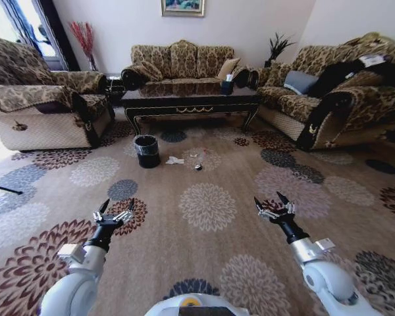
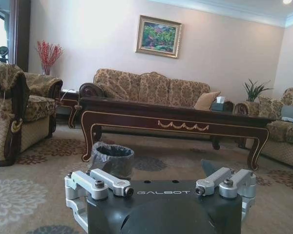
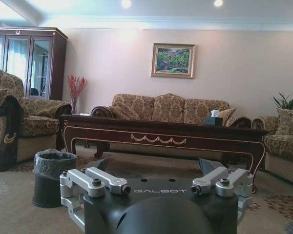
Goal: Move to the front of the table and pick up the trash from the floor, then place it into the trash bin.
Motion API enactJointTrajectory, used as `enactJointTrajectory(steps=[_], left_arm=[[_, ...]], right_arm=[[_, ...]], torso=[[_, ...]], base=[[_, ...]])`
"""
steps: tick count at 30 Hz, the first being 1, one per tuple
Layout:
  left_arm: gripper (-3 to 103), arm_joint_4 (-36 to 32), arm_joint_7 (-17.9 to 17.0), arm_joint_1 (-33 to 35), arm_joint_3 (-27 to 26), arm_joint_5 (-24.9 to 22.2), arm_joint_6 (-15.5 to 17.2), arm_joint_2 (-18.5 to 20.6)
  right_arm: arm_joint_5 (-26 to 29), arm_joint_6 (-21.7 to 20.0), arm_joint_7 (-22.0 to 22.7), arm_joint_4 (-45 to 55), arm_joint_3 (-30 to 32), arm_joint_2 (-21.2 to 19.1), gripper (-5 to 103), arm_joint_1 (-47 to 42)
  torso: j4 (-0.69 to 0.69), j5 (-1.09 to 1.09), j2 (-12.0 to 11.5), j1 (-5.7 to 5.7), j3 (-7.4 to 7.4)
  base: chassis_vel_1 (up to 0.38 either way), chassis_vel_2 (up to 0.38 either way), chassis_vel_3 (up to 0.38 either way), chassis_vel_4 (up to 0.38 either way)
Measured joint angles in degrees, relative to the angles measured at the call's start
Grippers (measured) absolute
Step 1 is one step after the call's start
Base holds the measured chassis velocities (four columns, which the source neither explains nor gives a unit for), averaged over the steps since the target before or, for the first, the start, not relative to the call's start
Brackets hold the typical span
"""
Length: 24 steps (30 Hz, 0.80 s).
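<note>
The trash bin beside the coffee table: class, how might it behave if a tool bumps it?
The trash bin looks small next to the table, so it is probably light and may slide or tip on the carpet. Its crinkled liner looks thin and floppy and likely gives way. Both tools, left and right, hang open, well short of it.

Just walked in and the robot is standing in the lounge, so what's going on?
Nothing is being handled. The left end effector and the right end effector are both open and empty, held low over the floor. Ahead, the trash lies on the carpet beside the trash bin, in front of the table.
</note>
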Motion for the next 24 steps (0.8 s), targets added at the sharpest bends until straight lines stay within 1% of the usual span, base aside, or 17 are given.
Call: enactJointTrajectory(steps=[3,6,8,12,15,16,17,19,20,23,24], left_arm=[[100,-0.04,0.0,0.07,-0.09,-0.02,0.01,-0.07],[100,0.05,0.0,0.07,-0.08,0.03,0.02,-0.21],[100,0.16,0.0,0.07,0.01,0.12,0.02,-0.29],[100,0.5,0.01,-0.16,0.15,0.26,0.02,-0.24],[100,0.52,0.02,-0.24,0.33,0.45,0.03,-0.23],[100,0.53,0.03,-0.27,0.53,0.58,0.03,-0.25],[100,0.54,0.03,-0.27,0.67,0.67,0.05,-0.28],[100,0.53,0.05,-0.31,0.84,0.82,0.05,-0.32],[100,0.53,0.05,-0.31,0.84,0.82,0.05,-0.32],[100,0.6,0.06,-0.39,0.87,0.83,0.06,-0.22],[100,0.59,0.08,-0.38,0.81,0.83,0.05,-0.17]], right_arm=[[-0.27,0.02,-0.05,-0.26,-0.45,0.06,100,0.34],[-0.38,0.01,-0.07,-0.38,-0.81,0.07,100,0.75],[-0.5,-0.03,-0.09,-0.51,-1.12,0.07,100,1.11],[-0.63,-0.14,-0.11,-0.88,-1.32,0.05,100,1.39],[-0.65,-0.14,-0.18,-1.05,-1.32,-0.04,100,1.44],[-0.64,-0.14,-0.2,-1.17,-1.32,-0.08,100,1.44],[-0.65,-0.14,-0.21,-1.21,-1.32,-0.11,100,1.43],[-0.65,-0.15,-0.23,-1.22,-1.31,-0.13,100,1.39],[-0.65,-0.15,-0.23,-1.22,-1.31,-0.13,100,1.39],[-0.65,-0.2,-0.26,-1.21,-1.31,-0.23,100,1.36],[-0.65,-0.21,-0.26,-1.21,-1.3,-0.27,100,1.41]], torso=[[0.01,0.03,0.03,0.0,0.01],[0.01,0.0,0.03,0.0,0.05],[0.01,0.04,0.07,-0.01,0.04],[0.0,0.0,0.08,0.0,0.07],[0.02,0.05,0.11,-0.01,0.07],[-0.03,0.0,0.11,0.0,0.09],[-0.02,-0.02,0.1,0.0,0.1],[0.02,0.07,0.13,-0.01,0.09],[0.02,0.07,0.13,-0.01,0.09],[0.0,-0.02,0.13,0.0,0.11],[0.0,0.05,0.14,0.0,0.1]], base=[[-0.328,0.314,0.329,-0.313],[-0.32,0.336,0.342,-0.315],[-0.364,0.356,0.36,-0.353],[-0.364,0.35,0.354,-0.358],[-0.376,0.366,0.352,-0.408],[-0.361,0.349,0.331,-0.36],[-0.328,0.349,0.331,-0.376],[-0.335,0.382,0.348,-0.373],[-0.335,0.382,0.347,-0.37],[-0.33,0.331,0.361,-0.327],[-0.345,0.344,0.378,-0.33]])
